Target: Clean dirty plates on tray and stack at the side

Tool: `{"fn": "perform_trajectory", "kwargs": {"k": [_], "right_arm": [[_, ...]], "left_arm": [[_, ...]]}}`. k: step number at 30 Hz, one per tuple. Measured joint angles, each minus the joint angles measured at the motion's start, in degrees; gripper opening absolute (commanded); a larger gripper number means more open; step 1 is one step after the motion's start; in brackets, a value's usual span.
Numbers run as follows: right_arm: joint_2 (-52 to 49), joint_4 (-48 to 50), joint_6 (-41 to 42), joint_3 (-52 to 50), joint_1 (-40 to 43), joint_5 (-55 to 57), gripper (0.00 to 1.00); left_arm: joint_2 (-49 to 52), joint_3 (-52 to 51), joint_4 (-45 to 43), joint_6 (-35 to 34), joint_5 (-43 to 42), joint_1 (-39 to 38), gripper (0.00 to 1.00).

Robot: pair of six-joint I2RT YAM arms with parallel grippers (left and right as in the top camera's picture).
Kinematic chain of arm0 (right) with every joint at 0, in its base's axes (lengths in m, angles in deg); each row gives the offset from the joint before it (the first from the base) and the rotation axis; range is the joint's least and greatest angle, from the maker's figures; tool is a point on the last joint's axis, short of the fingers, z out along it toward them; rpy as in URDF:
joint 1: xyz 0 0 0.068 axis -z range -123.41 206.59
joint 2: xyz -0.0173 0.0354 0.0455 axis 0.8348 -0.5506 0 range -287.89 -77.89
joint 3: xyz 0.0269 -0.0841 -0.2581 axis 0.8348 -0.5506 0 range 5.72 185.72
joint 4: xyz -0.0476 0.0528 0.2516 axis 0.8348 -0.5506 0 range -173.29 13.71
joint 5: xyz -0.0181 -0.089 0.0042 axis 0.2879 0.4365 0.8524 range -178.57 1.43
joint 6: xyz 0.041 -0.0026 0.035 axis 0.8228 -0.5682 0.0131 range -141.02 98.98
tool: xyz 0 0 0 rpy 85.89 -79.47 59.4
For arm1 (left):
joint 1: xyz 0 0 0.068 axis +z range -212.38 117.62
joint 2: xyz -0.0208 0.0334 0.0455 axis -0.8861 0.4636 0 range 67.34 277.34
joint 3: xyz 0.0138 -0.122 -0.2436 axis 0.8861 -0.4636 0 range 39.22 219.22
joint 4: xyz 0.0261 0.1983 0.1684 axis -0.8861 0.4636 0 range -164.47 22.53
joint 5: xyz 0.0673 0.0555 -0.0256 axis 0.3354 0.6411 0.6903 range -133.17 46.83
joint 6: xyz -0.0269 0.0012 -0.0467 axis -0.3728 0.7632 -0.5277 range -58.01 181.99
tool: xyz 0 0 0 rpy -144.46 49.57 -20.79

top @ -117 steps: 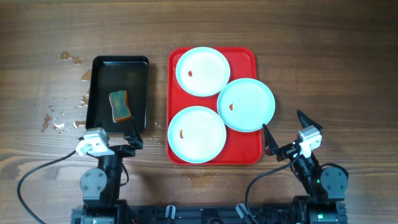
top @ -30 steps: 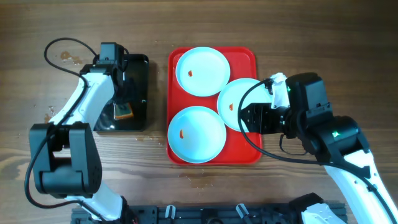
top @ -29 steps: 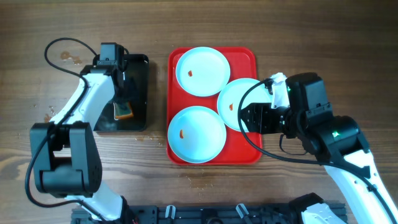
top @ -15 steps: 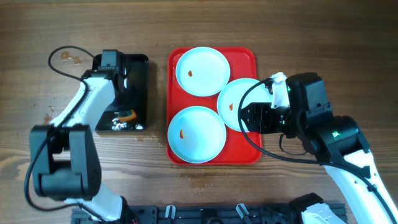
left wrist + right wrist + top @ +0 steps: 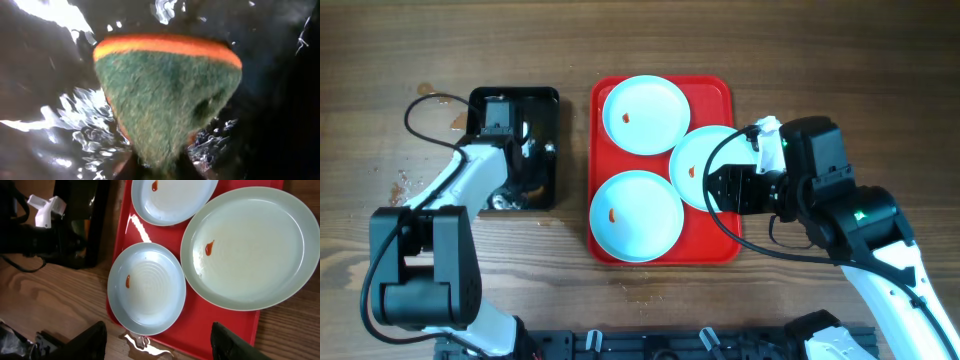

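Three pale blue plates lie on the red tray (image 5: 713, 245), each with a small red smear: the back one (image 5: 645, 114), the right one (image 5: 716, 168) and the front one (image 5: 636, 216). The right wrist view shows the same plates (image 5: 172, 197) (image 5: 250, 252) (image 5: 146, 287) and the tray (image 5: 220, 322). My right gripper (image 5: 715, 190) hovers open over the tray's right side, nothing between its fingers (image 5: 85, 342). My left gripper (image 5: 523, 172) is down in the black tray (image 5: 545, 100), shut on a green and orange sponge (image 5: 165, 95) that fills the left wrist view.
The black tray holds water that glints around the sponge. Water drops and crumbs (image 5: 405, 190) spot the wooden table left of the black tray. A small puddle (image 5: 150, 342) lies at the red tray's front edge. Cables trail from both arms.
My left gripper has shut on the sponge in the black tray, and the arm has shifted a little toward the table's front. The right arm and the plates have not moved.
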State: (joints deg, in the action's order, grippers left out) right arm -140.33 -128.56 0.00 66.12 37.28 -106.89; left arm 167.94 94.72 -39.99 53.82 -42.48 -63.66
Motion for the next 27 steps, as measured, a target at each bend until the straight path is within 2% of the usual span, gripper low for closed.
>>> {"fn": "perform_trajectory", "kwargs": {"k": [3, 4, 5, 7, 10, 12, 15, 16, 17, 18, 23, 24, 25, 26, 27], "right_arm": [[0.00, 0.00, 0.00, 0.00, 0.00, 0.00, 0.67], [0.00, 0.00, 0.00, 0.00, 0.00, 0.00, 0.67], [0.00, -0.02, 0.00, 0.00, 0.00, 0.00, 0.67], [0.00, 0.33, 0.24, 0.00, 0.00, -0.02, 0.67], [0.00, 0.59, 0.83, 0.00, 0.00, 0.00, 0.67], [0.00, 0.66, 0.87, 0.00, 0.00, 0.00, 0.67], [0.00, 0.66, 0.87, 0.00, 0.00, 0.00, 0.68], [0.00, 0.52, 0.87, 0.00, 0.00, 0.00, 0.68], [0.00, 0.44, 0.87, 0.00, 0.00, 0.00, 0.68], [0.00, 0.42, 0.85, 0.00, 0.00, 0.00, 0.68], [0.00, -1.03, 0.85, -2.14, 0.00, 0.00, 0.68], [0.00, -1.03, 0.87, -2.67, 0.00, 0.00, 0.68], [0.00, -1.05, 0.85, -3.23, 0.00, -0.02, 0.68], [0.00, -0.94, 0.85, -3.96, 0.00, 0.00, 0.68], [0.00, -0.85, 0.87, -4.44, 0.00, 0.00, 0.68]], "left_arm": [[0.00, 0.31, 0.92, -0.04, -0.13, 0.07, 0.04], [0.00, 0.72, 2.14, -0.04, 0.11, 0.07, 0.15], [-0.02, 1.46, 4.50, -0.02, 0.98, 0.04, 0.47], [-0.22, 3.48, 7.13, 0.31, 2.78, 0.04, 0.58], [-1.42, 5.66, 5.70, 0.26, 4.17, 0.04, 0.64], [-1.55, 5.79, 3.41, 0.39, 4.48, 0.04, 0.60], [-0.92, 5.66, -0.74, 0.48, 4.63, 0.04, 0.45], [-0.37, 5.55, -1.11, 0.33, 4.57, 0.04, 0.36], [0.61, 5.31, -1.31, 0.52, 4.48, 0.04, 0.14], [2.34, 5.03, -1.40, 0.46, 4.09, 0.04, 0.04], [4.22, 4.94, -1.31, 0.90, 3.93, 0.04, 0.04], [4.07, 5.01, -0.87, 1.38, 3.91, 0.04, 0.09], [3.82, 5.29, 0.35, 1.97, 3.89, 0.04, 0.28], [3.32, 5.49, 1.55, 2.40, 3.89, 0.04, 0.57], [2.47, 5.64, 2.19, 3.10, 3.74, 0.04, 0.62]]}}
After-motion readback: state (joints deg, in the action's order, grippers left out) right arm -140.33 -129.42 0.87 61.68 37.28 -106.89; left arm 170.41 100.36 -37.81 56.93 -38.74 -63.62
